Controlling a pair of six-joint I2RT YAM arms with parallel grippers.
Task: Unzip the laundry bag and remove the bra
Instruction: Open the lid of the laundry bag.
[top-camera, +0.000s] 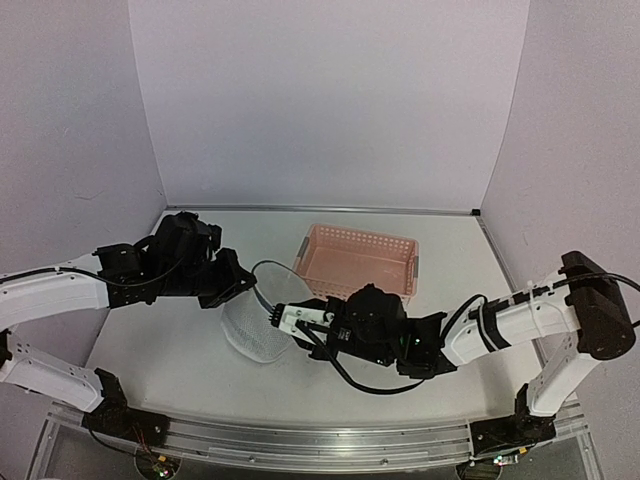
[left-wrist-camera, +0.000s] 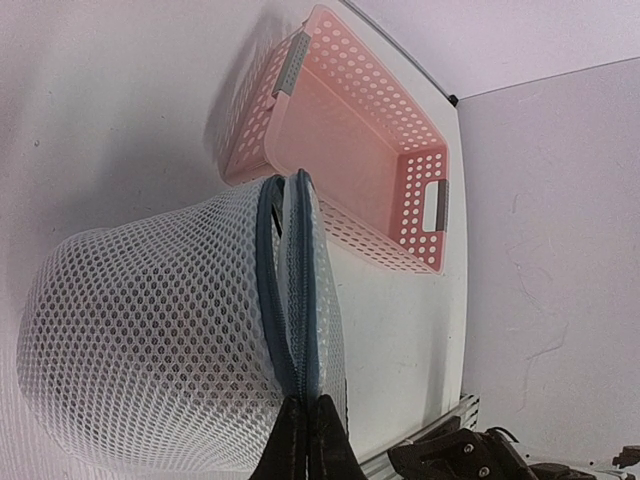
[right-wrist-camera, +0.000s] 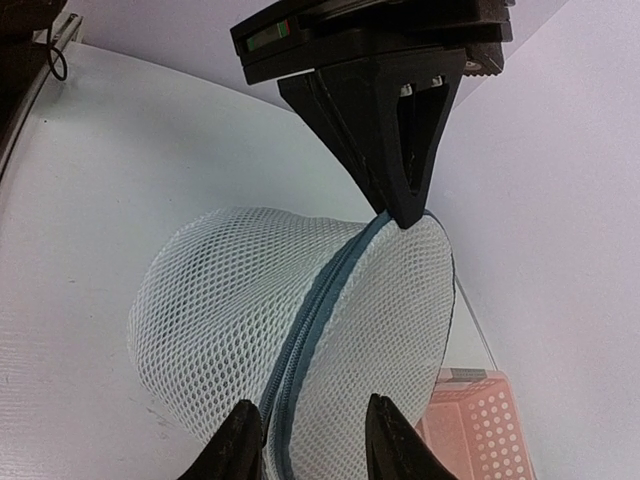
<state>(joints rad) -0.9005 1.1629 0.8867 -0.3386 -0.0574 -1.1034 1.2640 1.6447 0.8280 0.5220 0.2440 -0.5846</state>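
White mesh cylindrical laundry bag (top-camera: 250, 325): held up by the left hand over the white desk (top-camera: 170, 350), left of centre, between the two hands.
Blue-grey zip band (right-wrist-camera: 310, 320): runs around the bag's rim.
Left hand (left-wrist-camera: 305, 405): fingers pressed together, clamped on the zip band at the bag's far-left edge.
Right hand (right-wrist-camera: 310, 402): fingers apart, one either side of the zip band at the bag's right edge; contact unclear.
Pink perforated plastic basket (top-camera: 360, 258): upright, just beyond the bag, to its right.

The laundry bag (left-wrist-camera: 150, 340) is soft white open-mesh cloth with a grey-blue woven zip tape (right-wrist-camera: 310, 330). The pink basket (left-wrist-camera: 340, 130) is smooth perforated plastic. The tabletop (right-wrist-camera: 90, 200) is matt white.
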